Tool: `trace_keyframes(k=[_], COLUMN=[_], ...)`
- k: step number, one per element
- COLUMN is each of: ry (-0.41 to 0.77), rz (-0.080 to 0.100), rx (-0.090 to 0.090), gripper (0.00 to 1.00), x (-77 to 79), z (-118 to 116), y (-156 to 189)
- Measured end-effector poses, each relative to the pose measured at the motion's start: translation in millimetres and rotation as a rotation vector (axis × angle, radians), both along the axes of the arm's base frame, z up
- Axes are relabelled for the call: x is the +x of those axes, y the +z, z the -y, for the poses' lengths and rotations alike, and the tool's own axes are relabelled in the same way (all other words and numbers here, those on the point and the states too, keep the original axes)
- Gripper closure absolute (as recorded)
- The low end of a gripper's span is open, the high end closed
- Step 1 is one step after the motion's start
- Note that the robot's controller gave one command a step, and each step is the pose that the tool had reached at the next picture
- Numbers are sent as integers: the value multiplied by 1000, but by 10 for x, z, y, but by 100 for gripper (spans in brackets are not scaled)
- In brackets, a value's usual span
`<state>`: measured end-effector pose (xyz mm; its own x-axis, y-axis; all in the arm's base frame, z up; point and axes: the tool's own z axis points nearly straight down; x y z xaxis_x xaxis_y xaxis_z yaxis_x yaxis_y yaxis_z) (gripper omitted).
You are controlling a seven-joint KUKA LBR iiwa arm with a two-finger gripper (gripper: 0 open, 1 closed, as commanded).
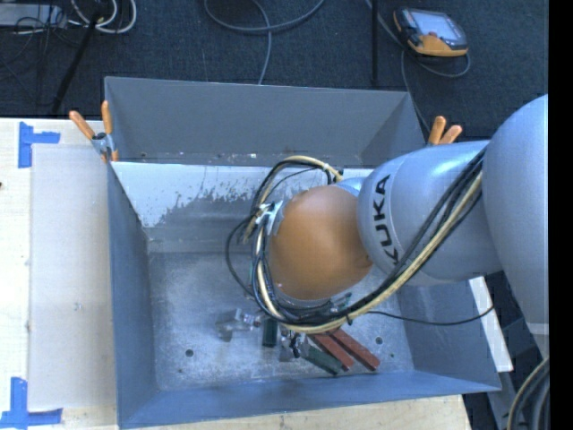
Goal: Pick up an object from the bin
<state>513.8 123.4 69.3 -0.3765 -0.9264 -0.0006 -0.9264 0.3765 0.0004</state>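
Along the left wall of the grey metal bin [125, 294] the floor lies bare: a wide stretch of scuffed metal from the left slope to near the middle, with open room along the near edge too. Toward the middle of the floor, near the front, sits a small pale piece [235, 321], apart from the walls and with free floor to its left and behind it. Just right of it begins a small cluster: a short dark piece [269, 333] close under the arm, then a black flat piece [315, 358], and beside that two reddish-brown bars [351, 351] lying side by side, slanting toward the front right corner. The gripper [286, 339] is down over this cluster at the front middle of the floor. The round orange cover [318, 245] on the wrist and the loops of cable [260, 240] around it hide it from above, so I cannot tell whether the claw is wide, narrow or closed on anything. Which piece it is on is also unclear — the dark ones lie nearest. To the right the thick grey arm [448, 213] crosses the right wall and rim, covering that side of the bin — a strip of floor shows between the bars and the right slope.
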Motion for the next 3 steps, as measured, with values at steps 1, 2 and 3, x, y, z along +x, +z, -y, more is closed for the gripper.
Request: trace_keyframes(k=[1, 2, 3], ry=[275, 2, -83], rz=[9, -8, -4], rx=[1, 0, -1], gripper=[0, 0, 0], x=[506, 415, 290], z=[150, 123, -27], y=[2206, 424, -3])
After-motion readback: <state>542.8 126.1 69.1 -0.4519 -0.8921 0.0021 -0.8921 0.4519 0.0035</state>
